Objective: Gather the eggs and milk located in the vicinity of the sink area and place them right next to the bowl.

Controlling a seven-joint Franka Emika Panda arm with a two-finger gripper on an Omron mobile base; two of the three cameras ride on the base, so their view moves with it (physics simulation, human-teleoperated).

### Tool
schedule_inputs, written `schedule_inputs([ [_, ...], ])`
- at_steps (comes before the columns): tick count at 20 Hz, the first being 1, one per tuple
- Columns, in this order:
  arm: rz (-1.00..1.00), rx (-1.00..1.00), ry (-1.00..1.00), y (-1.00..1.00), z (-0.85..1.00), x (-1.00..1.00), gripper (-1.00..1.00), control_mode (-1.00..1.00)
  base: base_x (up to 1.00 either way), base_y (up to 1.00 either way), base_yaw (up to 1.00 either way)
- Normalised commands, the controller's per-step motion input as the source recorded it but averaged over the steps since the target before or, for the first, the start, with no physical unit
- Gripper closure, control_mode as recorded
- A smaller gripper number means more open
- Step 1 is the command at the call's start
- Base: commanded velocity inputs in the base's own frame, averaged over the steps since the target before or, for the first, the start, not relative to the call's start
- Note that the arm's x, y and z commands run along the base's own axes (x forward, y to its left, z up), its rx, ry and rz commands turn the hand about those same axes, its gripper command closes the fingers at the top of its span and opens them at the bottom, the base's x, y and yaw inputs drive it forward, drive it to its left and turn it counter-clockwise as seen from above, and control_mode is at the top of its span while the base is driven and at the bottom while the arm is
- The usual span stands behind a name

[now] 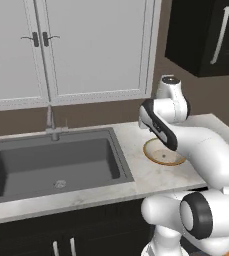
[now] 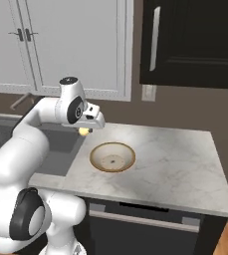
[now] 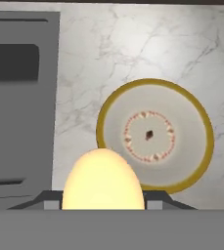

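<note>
Nearest to me, the dark cabinet fronts point(image 2: 150, 219) run under the countertop point(image 2: 185, 164), and the white arm rises over them toward the sink point(image 1: 51, 165) edge. The claw point(image 2: 85, 130) hangs above the strip of marble between the basin and the bowl point(image 2: 112, 157), its jaws drawn in narrow around the egg point(image 3: 102, 179), which sits pale yellow between the tips. From the hand's own angle the egg overlaps the near-left rim of the bowl, so the bowl lies just beyond and below it.

The worry I have is height. The egg looks well clear of the marble, and if the claw lets go from there it could crack or roll, and the sink lip is just to its left, so a roll that way would put it in the basin. Set down too far right, it would land inside the bowl rather than beside it. A round egg on a flat top may wander anyway.

Farther back stand the faucet point(image 1: 51, 122) and the pale wall cupboards point(image 1: 86, 50). I cannot spot the milk from here.
</note>
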Motion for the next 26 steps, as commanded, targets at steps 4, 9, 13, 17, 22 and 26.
schedule_inputs([
  [4, 0.00, 0.00, 0.00, 0.00, 0.00, 0.00, 1.00, 1.00, 0.00, -0.58, 0.00],
  [9, 0.00, 0.00, 0.00, 0.00, 0.00, 0.00, 1.00, 1.00, 0.00, -0.59, 0.00],
  [13, 0.00, 0.00, 0.00, 0.00, 0.00, 0.00, 1.00, 1.00, 0.02, -0.32, 0.00],
  [17, 0.00, 0.00, 0.00, 0.00, 0.00, 0.00, 1.00, 1.00, 0.08, 0.00, 0.02],
  [22, 0.00, 0.00, 0.00, 0.00, 0.00, 0.00, 1.00, -1.00, 0.01, 0.00, 0.01],
  [26, 0.00, 0.00, 0.00, -0.01, -0.01, 0.00, 1.00, -1.00, 0.00, 0.00, 0.00],
])
